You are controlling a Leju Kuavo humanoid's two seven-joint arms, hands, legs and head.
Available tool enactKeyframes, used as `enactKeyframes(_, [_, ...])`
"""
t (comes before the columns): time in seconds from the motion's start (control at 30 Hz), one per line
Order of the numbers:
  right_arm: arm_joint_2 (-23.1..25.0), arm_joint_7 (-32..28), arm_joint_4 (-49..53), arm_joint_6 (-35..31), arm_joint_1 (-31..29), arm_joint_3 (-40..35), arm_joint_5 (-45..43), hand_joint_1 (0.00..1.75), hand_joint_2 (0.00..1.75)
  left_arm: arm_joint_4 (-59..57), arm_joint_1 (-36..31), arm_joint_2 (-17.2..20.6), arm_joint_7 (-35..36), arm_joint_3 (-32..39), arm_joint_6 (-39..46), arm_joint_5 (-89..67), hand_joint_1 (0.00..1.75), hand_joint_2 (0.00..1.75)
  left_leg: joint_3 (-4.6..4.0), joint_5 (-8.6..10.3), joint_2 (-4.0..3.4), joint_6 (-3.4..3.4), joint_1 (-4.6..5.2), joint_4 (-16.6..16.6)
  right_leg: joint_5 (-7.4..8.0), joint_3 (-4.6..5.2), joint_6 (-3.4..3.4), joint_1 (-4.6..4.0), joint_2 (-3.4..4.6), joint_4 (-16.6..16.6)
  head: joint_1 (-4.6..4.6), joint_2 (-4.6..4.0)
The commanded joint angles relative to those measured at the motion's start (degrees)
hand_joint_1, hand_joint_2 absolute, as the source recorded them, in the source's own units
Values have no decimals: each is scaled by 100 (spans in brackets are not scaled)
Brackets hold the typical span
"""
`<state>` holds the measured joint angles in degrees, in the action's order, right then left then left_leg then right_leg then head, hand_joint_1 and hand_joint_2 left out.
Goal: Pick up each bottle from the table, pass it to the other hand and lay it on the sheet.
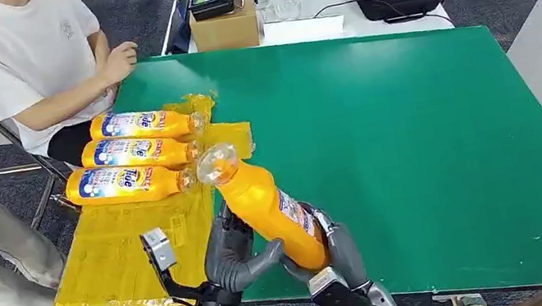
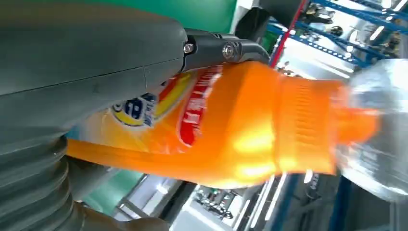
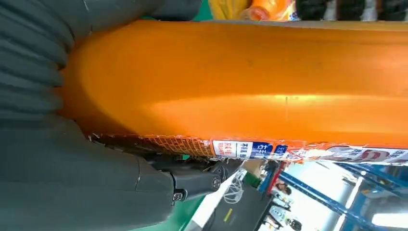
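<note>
Held aloft above the near edge of the green table (image 1: pixel 415 137), orange bottle (image 1: pixel 264 204) tilted, clear cap toward the far left, gripped low by both left hand (image 1: pixel 239 254) and right hand (image 1: pixel 333 246), beside three bottles (image 1: pixel 126 154) lying on the yellow sheet (image 1: pixel 114 254).

A glossy orange plastic bottle (image 1: pixel 270 209) has a clear cap and a label printed in blue, yellow, red and white. Three matching orange bottles (image 1: pixel 126 154) carry the same blue-and-yellow labels. They lie on a crinkled yellow plastic sheet (image 1: pixel 115 258). The flat tabletop (image 1: pixel 416 145) is plain deep green.
</note>
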<state>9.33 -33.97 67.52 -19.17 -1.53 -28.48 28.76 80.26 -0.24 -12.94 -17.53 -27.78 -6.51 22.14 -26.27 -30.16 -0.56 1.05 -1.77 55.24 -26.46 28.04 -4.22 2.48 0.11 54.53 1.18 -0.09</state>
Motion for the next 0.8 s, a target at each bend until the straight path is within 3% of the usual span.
enactKeyframes(0.03, [-129,-52,-111,16,-331,-322,84,175,175,-604,-248,155,-17,-160,306,-292,0,175,11,3,2,-16,-2,-12,4,-10,30,-9,1,-13,0,0])
enactKeyframes(0.63, [-30,-211,-605,233,-507,-1013,-63,175,175,-451,-391,77,-355,22,113,-204,0,175,14,1,1,-19,-8,-14,5,-13,39,-16,3,-17,0,0])
enactKeyframes(0.67, [-25,-236,-609,246,-503,-1028,-84,175,175,-433,-402,59,-356,64,128,-149,65,175,16,2,2,-23,-9,-17,6,-15,46,-18,2,-20,0,0])
enactKeyframes(0.7, [-20,-239,-609,252,-502,-1034,-91,175,175,-426,-412,55,-356,79,134,-133,175,175,9,1,2,-15,-6,-9,3,-8,31,-13,1,-11,2,0])
enactKeyframes(0.8, [-35,-233,-566,305,-501,-1055,-127,175,175,-379,-410,41,-377,134,133,-21,175,175,5,1,4,-17,-7,-7,4,-7,34,-14,-2,-11,0,0])
